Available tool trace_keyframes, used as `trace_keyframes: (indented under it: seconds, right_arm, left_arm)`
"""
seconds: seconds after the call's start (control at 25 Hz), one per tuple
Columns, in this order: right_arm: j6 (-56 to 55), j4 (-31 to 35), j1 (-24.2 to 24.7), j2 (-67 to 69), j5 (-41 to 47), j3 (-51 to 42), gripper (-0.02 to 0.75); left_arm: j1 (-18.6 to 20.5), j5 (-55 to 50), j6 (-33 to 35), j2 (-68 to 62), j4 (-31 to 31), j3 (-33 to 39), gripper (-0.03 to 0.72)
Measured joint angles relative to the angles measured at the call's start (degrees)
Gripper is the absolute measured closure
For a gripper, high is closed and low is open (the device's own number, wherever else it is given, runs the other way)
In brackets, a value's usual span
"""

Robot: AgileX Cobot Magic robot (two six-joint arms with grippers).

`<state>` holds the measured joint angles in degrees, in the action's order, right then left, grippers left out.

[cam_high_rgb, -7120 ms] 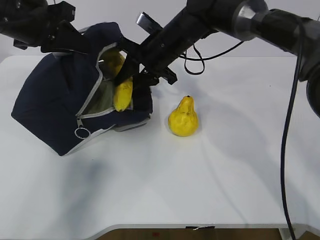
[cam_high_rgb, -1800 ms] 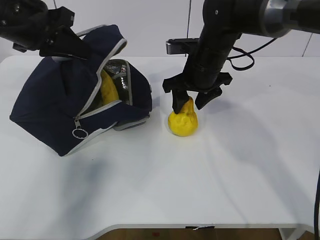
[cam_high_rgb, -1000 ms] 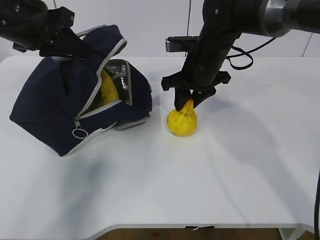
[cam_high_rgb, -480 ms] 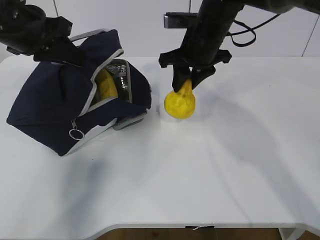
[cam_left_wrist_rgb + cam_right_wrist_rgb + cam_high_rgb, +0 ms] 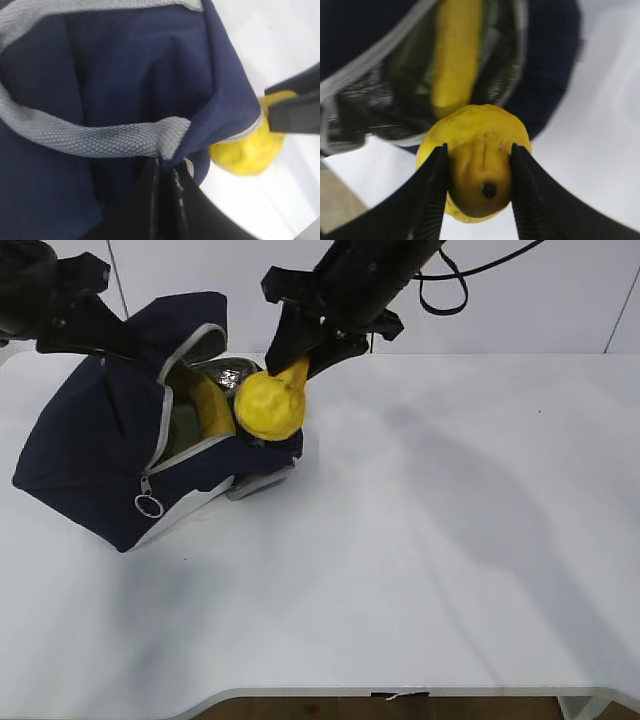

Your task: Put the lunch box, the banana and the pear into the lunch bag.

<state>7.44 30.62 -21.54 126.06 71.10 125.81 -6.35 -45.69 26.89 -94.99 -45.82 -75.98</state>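
While the near half of the white desk (image 5: 400, 570) lies bare, the work sits toward its far left corner. There the boxy navy-blue fabric lunch bag (image 5: 90, 470) lies tipped on its side with its zipped mouth turned toward the desk's middle. My left gripper (image 5: 167, 172) is pinched tight on the bag's grey-trimmed fabric edge (image 5: 95, 140), lifting the upper flap, I judge, so the opening stays wide. My right gripper (image 5: 479, 172) clamps the narrow neck of the squat bumpy yellow pear (image 5: 268, 407), which hangs clear of the desk just at the bag's mouth, stem end toward my wrist so the fat end goes in first. Deeper inside, the long curved yellow banana (image 5: 454, 55) rests against the silvery lining (image 5: 375, 95). I cannot make out the lunch box.
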Motion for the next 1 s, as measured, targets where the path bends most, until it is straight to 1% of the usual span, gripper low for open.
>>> trace_keyframes:
  seconds: [0.2,0.4,0.44,0.64,0.76,0.84,1.0]
  right_arm:
    - [3.5,8.0,0.0,1.6,-3.3,0.0,0.437]
    - [9.1,19.3,0.0,4.9,-7.5,0.0,0.437]
    - [9.9,20.7,-0.1,5.2,-8.7,0.0,0.437]
    - [12.0,21.8,-1.3,6.6,-15.7,0.0,0.435]
    - [12.2,21.9,-2.3,7.2,-17.5,0.0,0.418]
    - [12.2,22.1,-2.8,7.8,-17.7,0.0,0.374]
    - [12.3,22.5,-2.9,8.0,-17.8,0.0,0.195]
  left_arm:
    - [2.0,-0.1,0.0,1.7,-0.7,0.0,0.693]
    - [2.1,-0.2,-0.1,1.9,-0.9,0.0,0.693]
    - [2.1,-0.3,-0.1,1.9,-1.0,0.0,0.693]
    - [2.1,-0.5,-0.1,1.9,-1.1,0.0,0.693]
    - [2.1,-0.5,-0.1,1.9,-1.2,0.0,0.693]
    - [2.1,-0.5,-0.1,1.9,-1.3,0.0,0.693]
    - [2.2,-0.6,-0.1,1.9,-1.3,0.0,0.693]
